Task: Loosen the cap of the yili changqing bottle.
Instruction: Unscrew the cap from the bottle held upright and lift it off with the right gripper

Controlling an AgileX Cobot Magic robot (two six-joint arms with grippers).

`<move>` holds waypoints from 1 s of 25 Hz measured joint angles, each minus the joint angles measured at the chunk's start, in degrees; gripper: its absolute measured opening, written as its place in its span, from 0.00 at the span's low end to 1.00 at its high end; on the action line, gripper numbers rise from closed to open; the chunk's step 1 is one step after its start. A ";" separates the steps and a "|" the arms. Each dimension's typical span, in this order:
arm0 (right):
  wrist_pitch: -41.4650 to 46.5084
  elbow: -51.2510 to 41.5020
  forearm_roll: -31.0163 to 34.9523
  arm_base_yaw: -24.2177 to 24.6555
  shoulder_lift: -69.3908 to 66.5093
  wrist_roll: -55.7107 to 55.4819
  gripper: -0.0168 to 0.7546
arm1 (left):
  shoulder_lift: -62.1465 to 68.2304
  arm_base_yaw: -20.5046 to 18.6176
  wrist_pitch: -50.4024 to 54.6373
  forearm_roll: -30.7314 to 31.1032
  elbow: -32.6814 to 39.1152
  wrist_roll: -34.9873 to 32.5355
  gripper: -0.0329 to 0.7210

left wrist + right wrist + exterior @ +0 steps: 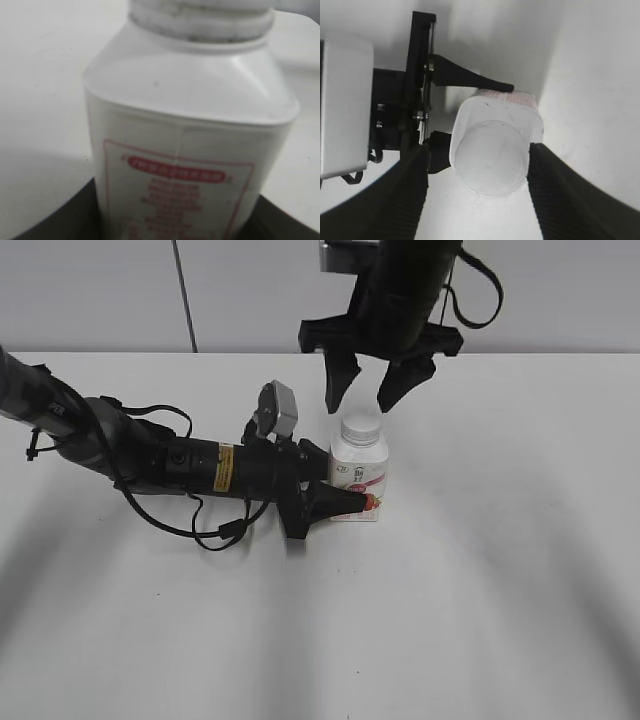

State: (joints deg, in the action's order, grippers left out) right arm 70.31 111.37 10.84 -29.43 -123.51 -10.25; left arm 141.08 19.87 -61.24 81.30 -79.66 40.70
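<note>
The yili changqing bottle (358, 478) stands upright on the white table, with its white cap (362, 427) on top. My left gripper (345, 502) lies low from the left and is shut on the bottle's lower body. The left wrist view shows the bottle (190, 140) very close, with black jaws at both bottom corners. My right gripper (366, 392) hangs open just above the cap, one finger to each side. In the right wrist view the cap (491, 158) sits between the open right fingers (477, 200), untouched, with the bottle's shoulder (470, 112) behind it.
The left arm (150, 455) with its cables stretches across the table's left side. The white table (480, 620) ends at a grey wall behind. The left gripper's jaw and mount (420, 85) show in the right wrist view beside the bottle.
</note>
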 joint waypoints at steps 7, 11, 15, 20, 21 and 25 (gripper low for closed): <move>0.00 -0.06 1.01 0.00 -1.64 -0.06 0.66 | 0.00 0.00 -0.02 0.06 0.00 0.00 0.55; 0.00 -0.06 0.96 0.00 -1.64 -0.11 0.66 | 0.00 0.00 -0.02 0.06 0.00 0.00 0.55; 0.00 -0.43 0.85 0.00 -1.64 -0.30 0.66 | 0.00 0.00 -0.02 0.06 0.00 0.00 0.55; 0.00 -1.32 -0.03 0.00 -1.64 -2.24 0.66 | 0.00 0.00 -0.02 0.01 0.00 0.00 0.55; -0.06 -1.32 -0.08 0.00 -1.64 -2.66 0.66 | 0.00 0.00 -0.02 0.01 0.00 0.00 0.55; -0.06 -1.32 -0.08 0.00 -1.64 -3.96 0.66 | 0.00 0.00 -0.02 0.01 0.00 0.00 0.55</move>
State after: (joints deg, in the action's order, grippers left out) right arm 70.25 110.05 10.75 -29.43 -125.15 -14.21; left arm 141.08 19.87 -61.26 81.31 -79.66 40.70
